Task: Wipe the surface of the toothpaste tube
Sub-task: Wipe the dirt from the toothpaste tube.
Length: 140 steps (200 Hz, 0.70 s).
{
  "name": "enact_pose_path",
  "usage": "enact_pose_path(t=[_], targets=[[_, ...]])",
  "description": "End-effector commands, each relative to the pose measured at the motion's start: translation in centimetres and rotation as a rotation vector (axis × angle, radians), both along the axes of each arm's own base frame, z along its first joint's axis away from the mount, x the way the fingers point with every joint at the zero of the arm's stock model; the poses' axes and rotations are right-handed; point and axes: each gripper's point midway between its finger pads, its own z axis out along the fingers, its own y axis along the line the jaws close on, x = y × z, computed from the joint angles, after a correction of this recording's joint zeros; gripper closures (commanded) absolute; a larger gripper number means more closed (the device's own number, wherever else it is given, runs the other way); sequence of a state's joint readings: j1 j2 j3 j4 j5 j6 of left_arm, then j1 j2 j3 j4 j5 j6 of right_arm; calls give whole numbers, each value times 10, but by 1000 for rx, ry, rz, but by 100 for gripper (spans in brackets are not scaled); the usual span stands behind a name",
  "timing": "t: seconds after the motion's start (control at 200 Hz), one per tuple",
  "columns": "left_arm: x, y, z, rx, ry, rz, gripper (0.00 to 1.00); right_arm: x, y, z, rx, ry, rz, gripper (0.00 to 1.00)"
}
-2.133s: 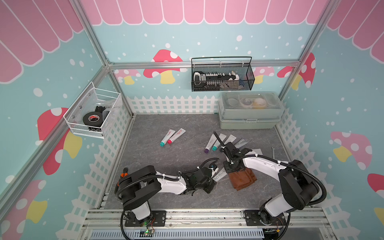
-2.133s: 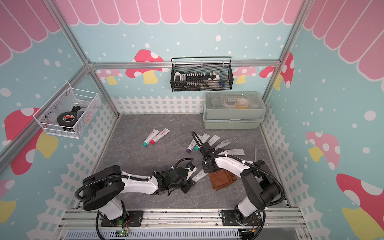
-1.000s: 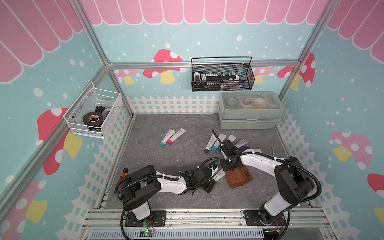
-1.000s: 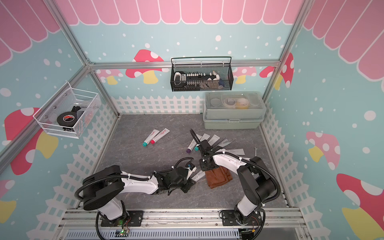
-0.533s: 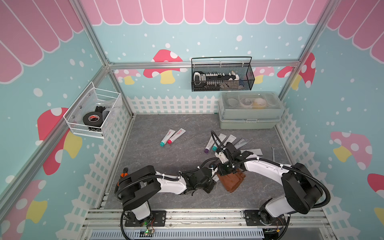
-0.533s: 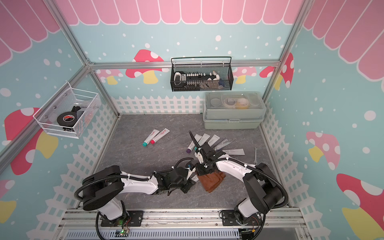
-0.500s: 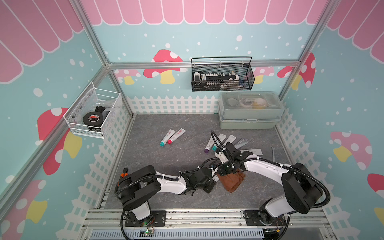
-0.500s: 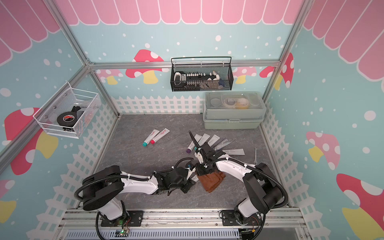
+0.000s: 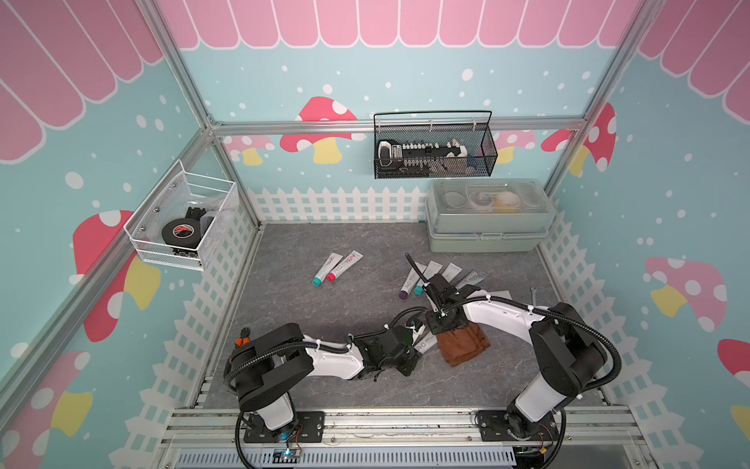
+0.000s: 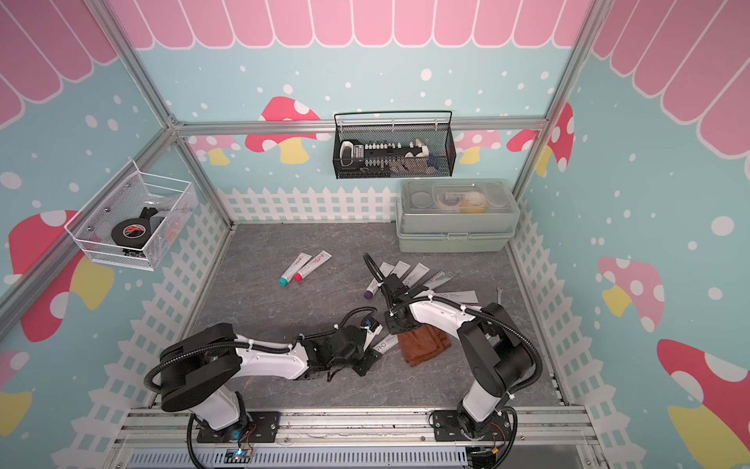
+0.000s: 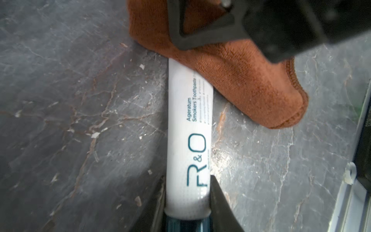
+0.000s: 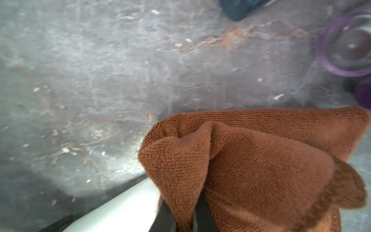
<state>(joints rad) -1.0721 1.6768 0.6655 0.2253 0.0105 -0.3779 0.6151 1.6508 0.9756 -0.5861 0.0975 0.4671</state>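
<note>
- Left gripper (image 11: 188, 178): jaws clamped on the tube (image 11: 188, 120), one on each side, just above the dark teal cap (image 11: 185, 224).
- Tube lies flat on the grey mat (image 11: 70, 100) and sticks straight out from the jaws. White body, print side up, "R&O" and "Smokers Toothpaste" readable.
- Right gripper (image 12: 183, 213): jaws pinched together on a fold of the brown cloth (image 12: 261, 160).
- The cloth drapes over the tube's far end and hides it. The rest of the tube body is bare.
- In the left wrist view a black right finger (image 11: 200, 30) presses on top of the cloth.
- The cloth bunches under the gripper. Its loose part spreads onto the mat beside the tube, on the right-arm side.
- In both top views tube (image 9: 424, 345) and cloth (image 10: 426, 344) sit front-centre on the mat, between the two arm bases.
- Farther back, near the right arm: loose tubes (image 9: 442, 272) fanned out, one with a purple cap (image 9: 404, 295).
- Well apart, mid-mat: a pair of tubes (image 9: 337, 266) side by side, teal and red caps.
- Back right corner: grey lidded box (image 9: 487, 239).
- Back wall: black basket (image 9: 434, 170).
- Left wall: white basket (image 9: 154, 243) with a tape roll (image 9: 180, 232).
</note>
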Motion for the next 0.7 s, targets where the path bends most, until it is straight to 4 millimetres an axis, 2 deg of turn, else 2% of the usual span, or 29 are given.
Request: enact_pose_path(t=[0.0, 0.1, 0.16, 0.26, 0.355, 0.415, 0.47, 0.61, 0.695], targets=[[-7, 16, -12, 64, 14, 7, 73, -34, -24, -25, -50, 135, -2, 94], [-6, 14, -12, 63, 16, 6, 73, -50, 22, -11, 218, 187, 75, 94], [-6, 13, -13, 66, 18, 4, 73, -61, 43, -1, 332, 220, 121, 94], [-5, 13, -12, 65, 15, 4, 73, -78, 65, 18, 455, 248, 184, 93], [-5, 12, -12, 68, 16, 2, 73, -89, 74, 28, 509, 262, 222, 93], [-5, 11, -12, 71, 16, 0, 73, -89, 69, 26, 478, 260, 213, 93], [-4, 11, -11, 71, 17, -1, 73, -84, 56, 17, 388, 245, 189, 93], [-5, 12, -10, 75, 16, 0, 73, -61, 4, -9, 65, 192, 84, 93], [-5, 13, -10, 74, 15, 0, 73, -46, -23, -11, -65, 146, 23, 94]])
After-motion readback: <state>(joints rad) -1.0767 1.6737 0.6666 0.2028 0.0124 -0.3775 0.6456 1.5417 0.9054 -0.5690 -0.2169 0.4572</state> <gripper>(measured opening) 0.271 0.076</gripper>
